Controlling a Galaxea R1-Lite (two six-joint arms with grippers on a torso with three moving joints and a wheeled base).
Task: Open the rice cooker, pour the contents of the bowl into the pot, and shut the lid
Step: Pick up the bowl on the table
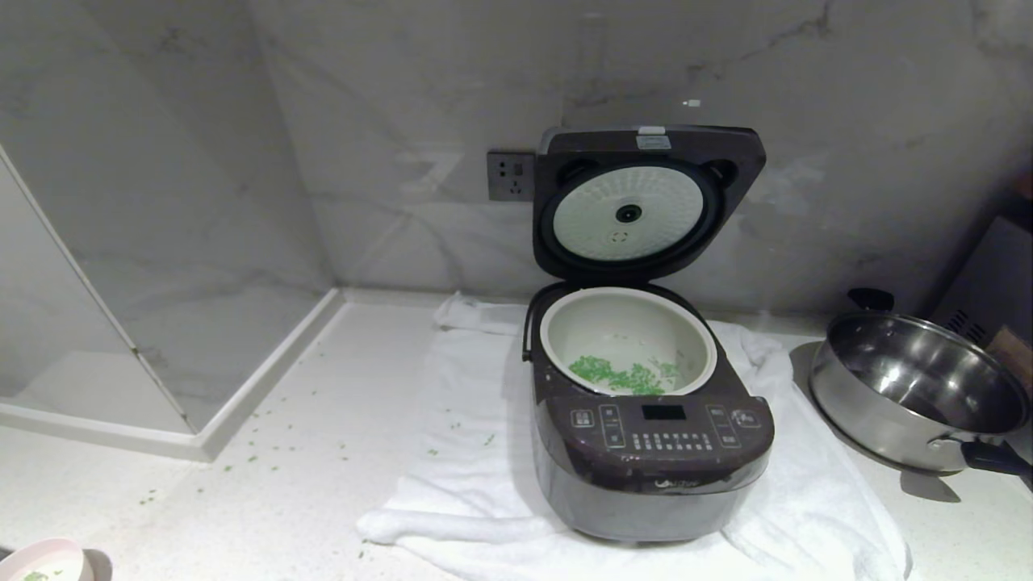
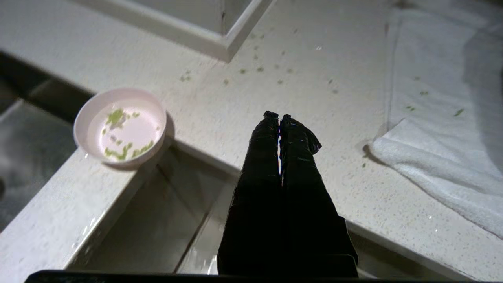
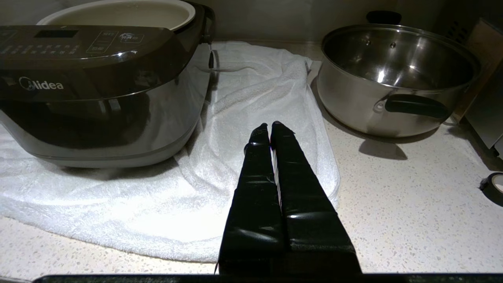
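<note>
Bare counter [image 1: 307,420] lower left of frame lets me pass. Raised lid [image 1: 646,202] blocks upper centre; steel pan [image 1: 912,395] crowds the right; bowl [image 1: 40,561] sits bottom-left corner.

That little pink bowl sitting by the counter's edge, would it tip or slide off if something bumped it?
Probably yes. The bowl sits right at the corner of the counter, so a small push could send it off. It looks light, holding only a few green bits. The smooth counter likely lets it slide easily.
</note>
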